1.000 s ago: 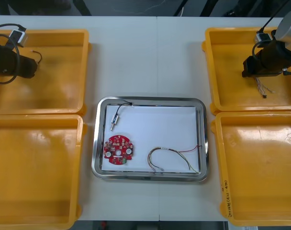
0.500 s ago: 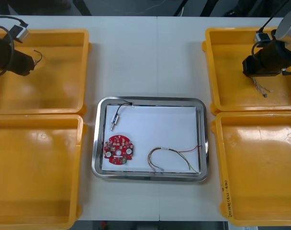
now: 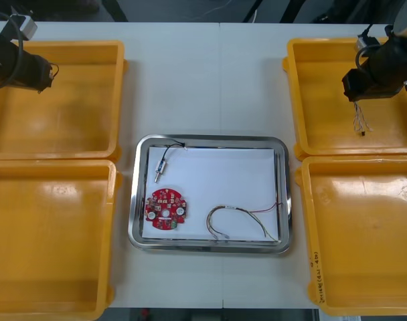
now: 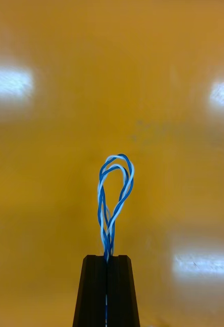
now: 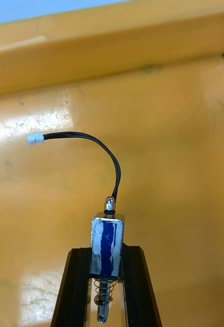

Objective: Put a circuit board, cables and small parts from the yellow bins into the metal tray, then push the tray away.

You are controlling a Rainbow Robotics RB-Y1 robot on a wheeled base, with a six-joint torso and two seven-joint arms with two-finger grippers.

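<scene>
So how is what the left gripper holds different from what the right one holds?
The left gripper, over the far left yellow bin, pinches a small metal part, boxy and shiny; the right gripper, over the far right yellow bin, pinches a twisted blue and white cable, thin and looped. The left fingers stand apart around the part; the right fingers almost meet. Both are gripped.

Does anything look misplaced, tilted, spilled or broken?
Nothing stands out. The circuit board, one small metal part and red and yellow cable lie inside the metal tray. Over the far left bin, the left gripper grips a second small part; over the far right bin, the right gripper grips the blue and white cable.
</scene>
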